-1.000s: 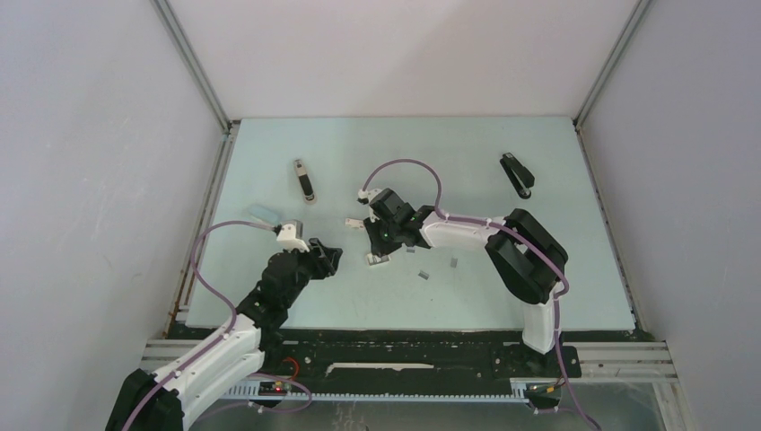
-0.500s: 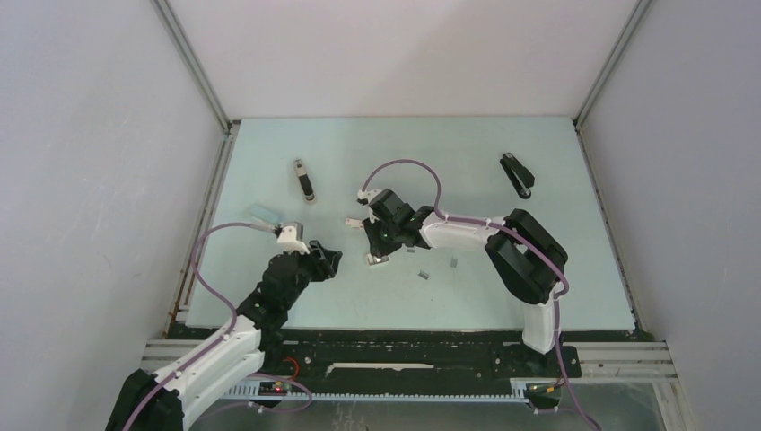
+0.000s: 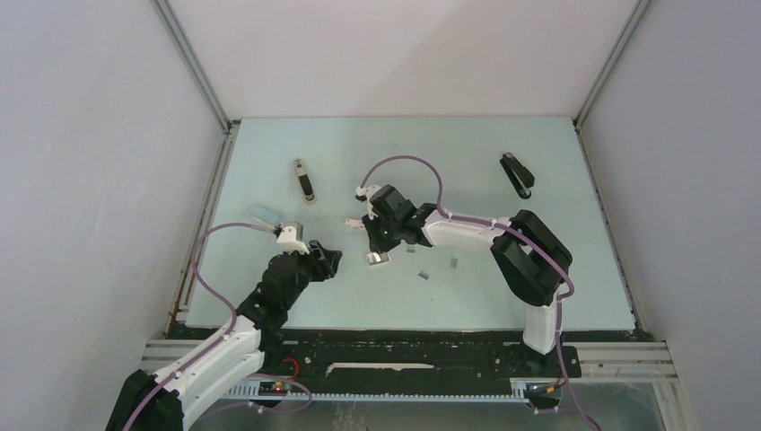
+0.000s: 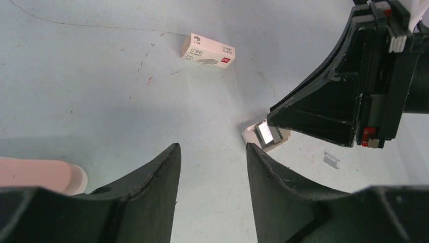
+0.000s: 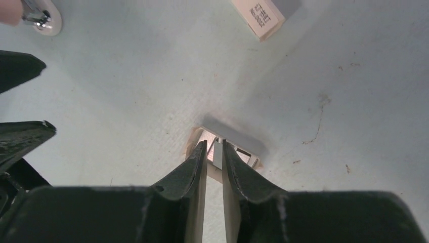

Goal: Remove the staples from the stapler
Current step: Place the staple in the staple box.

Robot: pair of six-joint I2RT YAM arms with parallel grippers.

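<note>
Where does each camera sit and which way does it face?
Top external: above and behind the bases, looking down on the table; left gripper and right gripper show.
Left wrist: low, facing the right gripper past its own open fingers.
Right wrist: facing down; own fingers pinch a staple strip.
Shared: all show the open box.

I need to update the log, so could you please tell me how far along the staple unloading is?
Done: loose staples lie on the table. In hand: the right claw seems to pinch a grey strip at the small open box; the left claw hangs open, empty. Left: the stapler lies apart, untouched; its contents cannot be seen.
</note>
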